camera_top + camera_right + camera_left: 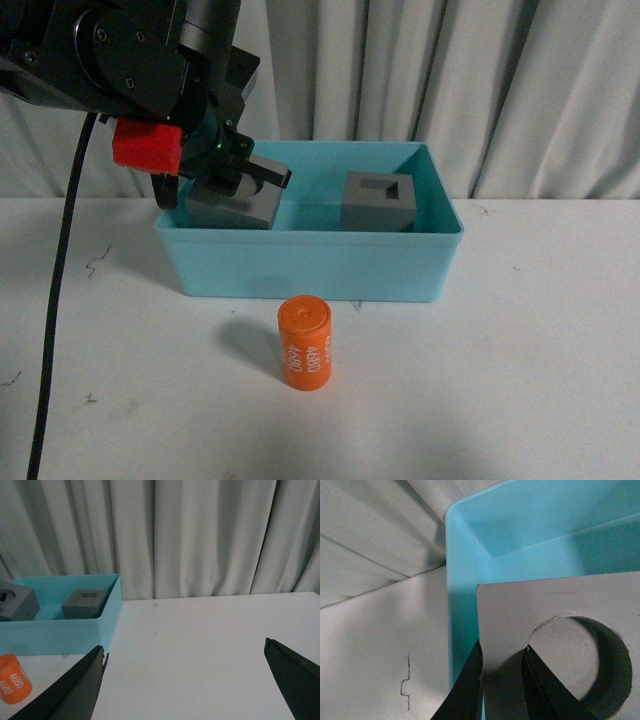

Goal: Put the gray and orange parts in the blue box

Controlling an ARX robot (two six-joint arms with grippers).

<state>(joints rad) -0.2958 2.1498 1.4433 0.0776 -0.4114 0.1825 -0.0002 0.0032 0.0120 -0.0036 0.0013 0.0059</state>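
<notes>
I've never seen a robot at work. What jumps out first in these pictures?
The bright orange cylinder with white digits stands alone on the white table, in front of the light blue box. At the box's left end, the black left pincer clamps the wall of a gray cube with a round recess; a second gray cube sits toward the right end.

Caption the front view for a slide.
Left gripper holds a gray cube inside the blue box; orange cylinder stands outside it.

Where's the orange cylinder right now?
In the front view the orange cylinder stands on the table, outside the blue box, just before the middle of its front wall.
</notes>
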